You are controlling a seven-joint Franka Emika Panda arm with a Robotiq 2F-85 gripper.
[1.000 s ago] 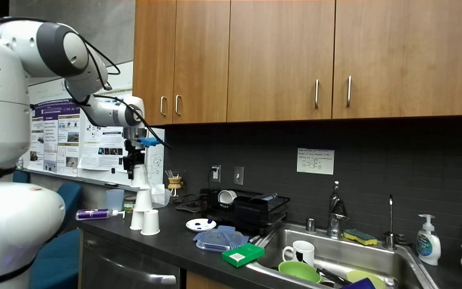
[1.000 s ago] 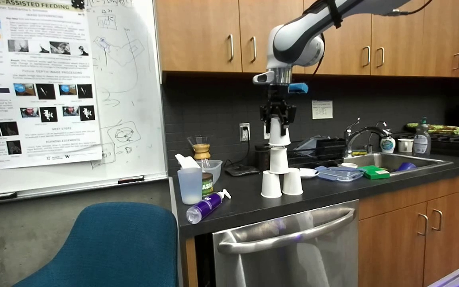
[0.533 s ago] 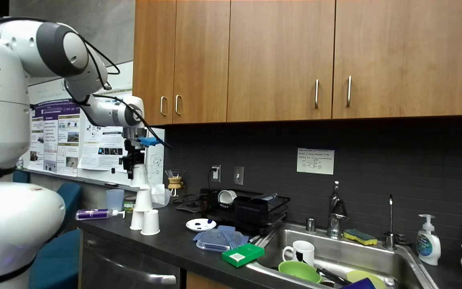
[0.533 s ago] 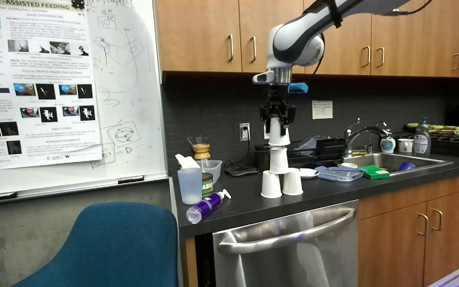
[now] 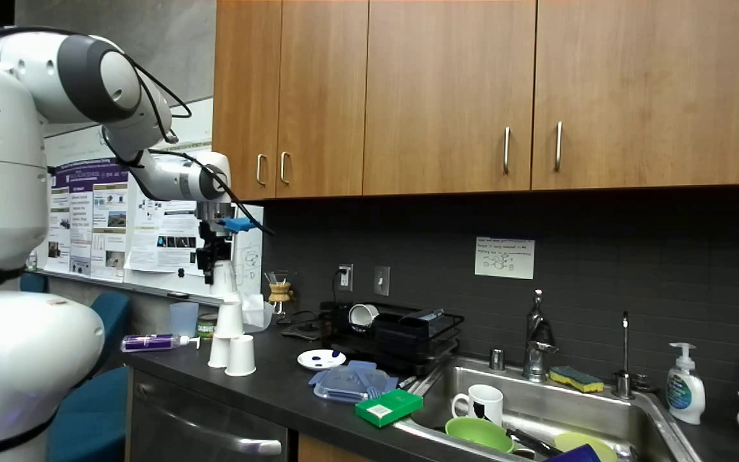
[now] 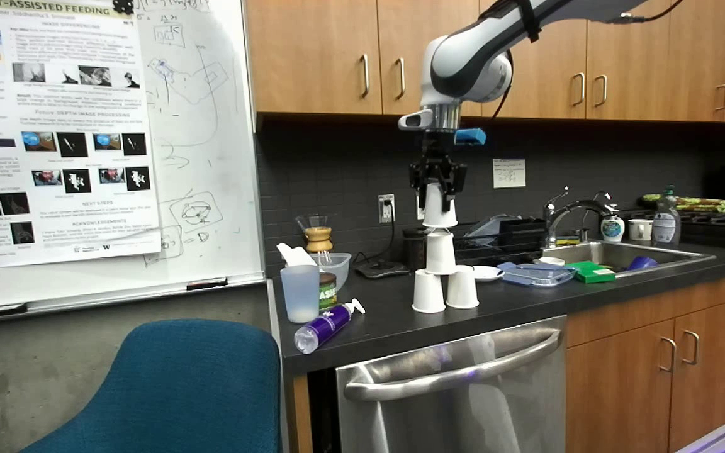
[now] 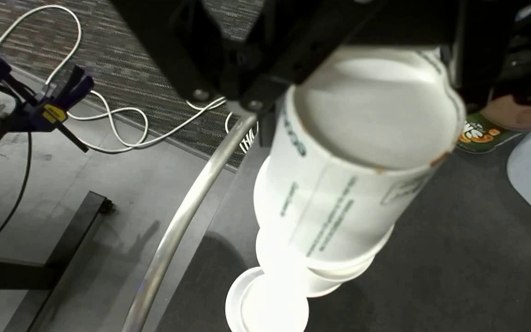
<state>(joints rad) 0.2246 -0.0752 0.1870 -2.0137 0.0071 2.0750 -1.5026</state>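
The white cup (image 7: 339, 207) looks like thin paper to me, smooth and matt, as do the other cups (image 6: 428, 292); the gripper (image 6: 435, 202) has a dull black finish. The countertop (image 6: 394, 314) is smooth and matt; the dishwasher (image 6: 476, 415) and the sink (image 5: 555, 401) shine as bare metal does. I see smooth-grained wood on the cabinets (image 6: 312, 56), clear glossy plastic in the purple-labelled bottle (image 6: 326, 324), rough concrete on the wall (image 6: 41, 358), ribbed carpet (image 7: 118, 60) and a chair (image 6: 199, 377) that seems covered in matt cloth.

Purple pump bottle (image 6: 326, 327) on its side; green box (image 5: 390, 407) by the sink (image 5: 600, 414); sponge (image 5: 576, 379) near the faucet (image 5: 535, 367)
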